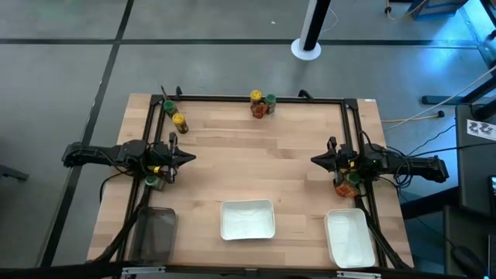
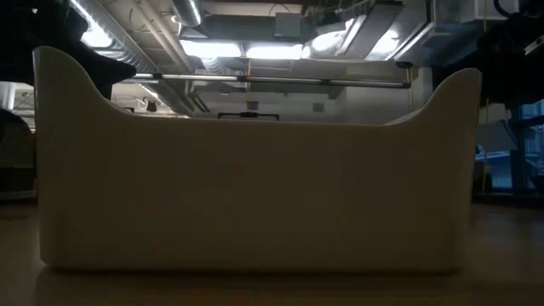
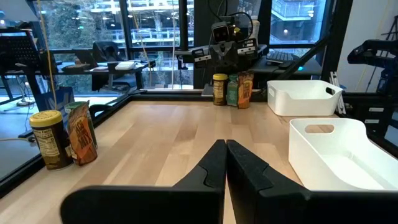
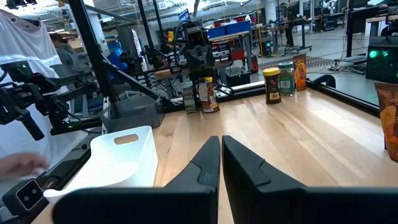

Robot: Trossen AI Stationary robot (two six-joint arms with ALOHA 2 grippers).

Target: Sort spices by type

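Note:
Spices stand upright on the wooden table in several small groups. A yellow-capped jar [image 1: 256,97], a green-capped jar [image 1: 270,101] and a red-orange packet [image 1: 260,111] are at the far edge's middle. A green-capped jar [image 1: 168,106] and a yellow-capped jar [image 1: 180,122] are at the far left. More [image 1: 155,180] stand under the left arm and under the right arm [image 1: 346,184]. My left gripper [image 1: 186,157] [image 3: 226,163] hovers shut at the table's left, pointing level toward the right. My right gripper [image 1: 316,160] [image 4: 221,162] hovers shut at the right, facing it. Neither holds anything.
Two white trays [image 1: 247,219] [image 1: 349,236] and a dark translucent bin [image 1: 154,232] sit along the near edge. A black frame [image 1: 232,98] borders the table. The middle tray's wall [image 2: 255,195] fills the low view. A person's hand [image 4: 18,163] shows beyond the near edge.

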